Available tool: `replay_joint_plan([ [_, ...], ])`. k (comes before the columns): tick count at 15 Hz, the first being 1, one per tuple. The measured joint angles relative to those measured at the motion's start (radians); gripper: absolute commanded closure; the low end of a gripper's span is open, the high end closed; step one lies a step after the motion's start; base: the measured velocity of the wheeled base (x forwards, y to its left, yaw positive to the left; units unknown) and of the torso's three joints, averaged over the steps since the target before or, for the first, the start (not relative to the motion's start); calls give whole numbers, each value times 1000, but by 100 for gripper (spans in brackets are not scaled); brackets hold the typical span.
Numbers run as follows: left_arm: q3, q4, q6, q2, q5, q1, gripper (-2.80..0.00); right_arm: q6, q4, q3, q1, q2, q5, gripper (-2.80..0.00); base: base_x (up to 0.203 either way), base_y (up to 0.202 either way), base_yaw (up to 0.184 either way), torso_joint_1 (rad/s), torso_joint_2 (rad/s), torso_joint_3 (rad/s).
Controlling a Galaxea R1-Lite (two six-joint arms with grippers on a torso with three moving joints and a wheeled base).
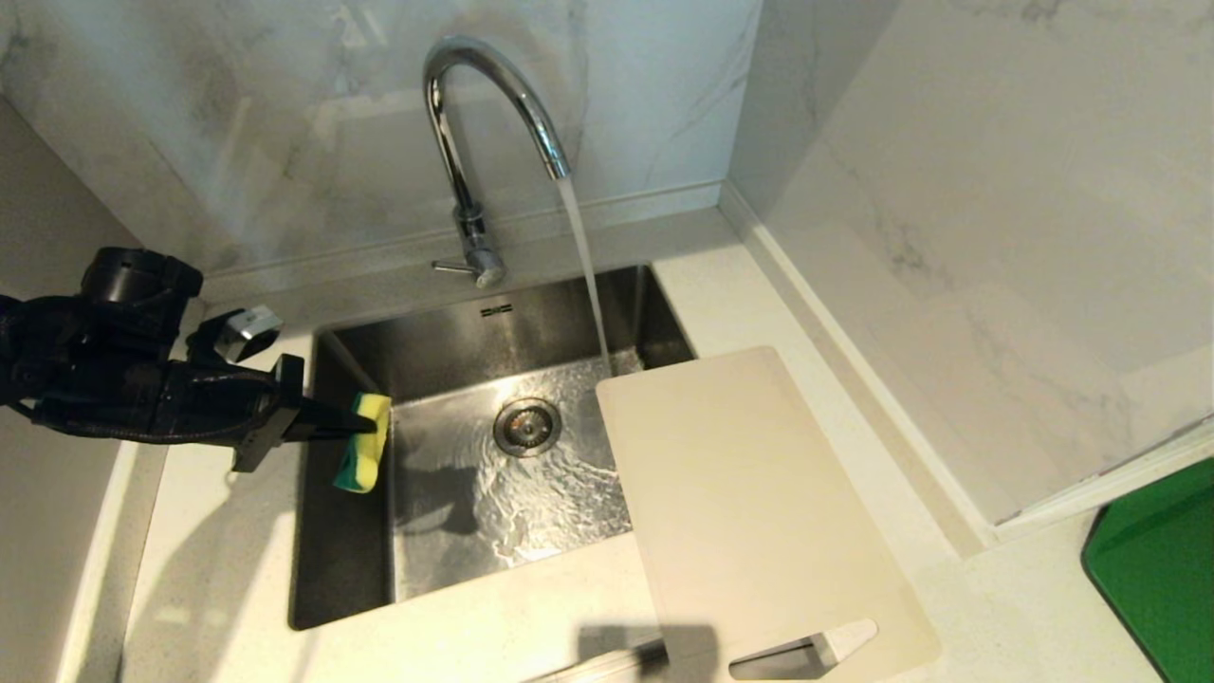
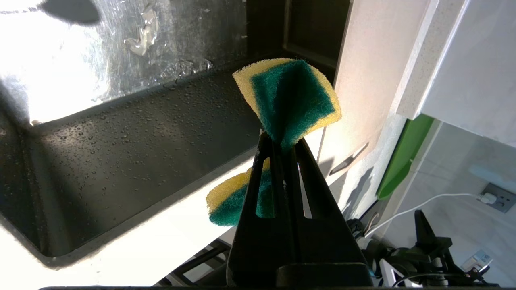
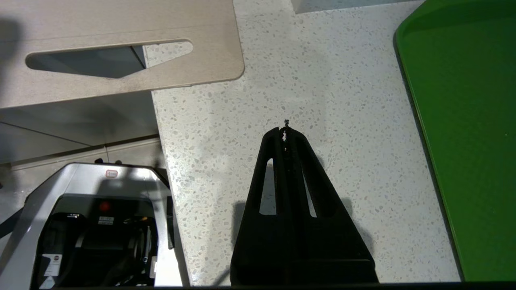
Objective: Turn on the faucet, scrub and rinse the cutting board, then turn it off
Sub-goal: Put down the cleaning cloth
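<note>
— Running already from the faucet (image 1: 474, 142), pouring into the sink (image 1: 351, 531). Scrubbing, rinsing, shutting off all remaining.

— Lying half over the sink's right side, the cutting board (image 1: 749, 503). Well apart from the left gripper (image 1: 356, 427), pinching a sponge (image 1: 365, 446) at the sink's left edge.

— Hovering clamped and empty above the desk (image 3: 322, 80), the right gripper (image 3: 285, 131), near the board's slotted end.
</note>
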Motion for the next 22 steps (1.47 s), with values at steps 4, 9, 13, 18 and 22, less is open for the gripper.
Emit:
replay_joint_plan([
  [4,2,0,0,4,0,-4,0,22,1,0,85,-21,1,0,0,0,0,0,0,0],
  [9,7,-1,0,5,1,-6,0,57,1,0,127,-120,-1,0,0,0,0,0,0,0],
  [13,14,-16,1,3,1,-5,0,92,-1,0,131,-243,-30,0,0,0,0,0,0,0],
  [18,25,-24,2,0,1,-8,0,201,-11,0,132,-278,-63,0,0,0,0,0,0,0],
  [22,25,-22,5,1,2,-11,0,203,-11,0,131,-280,-63,0,0,0,0,0,0,0],
])
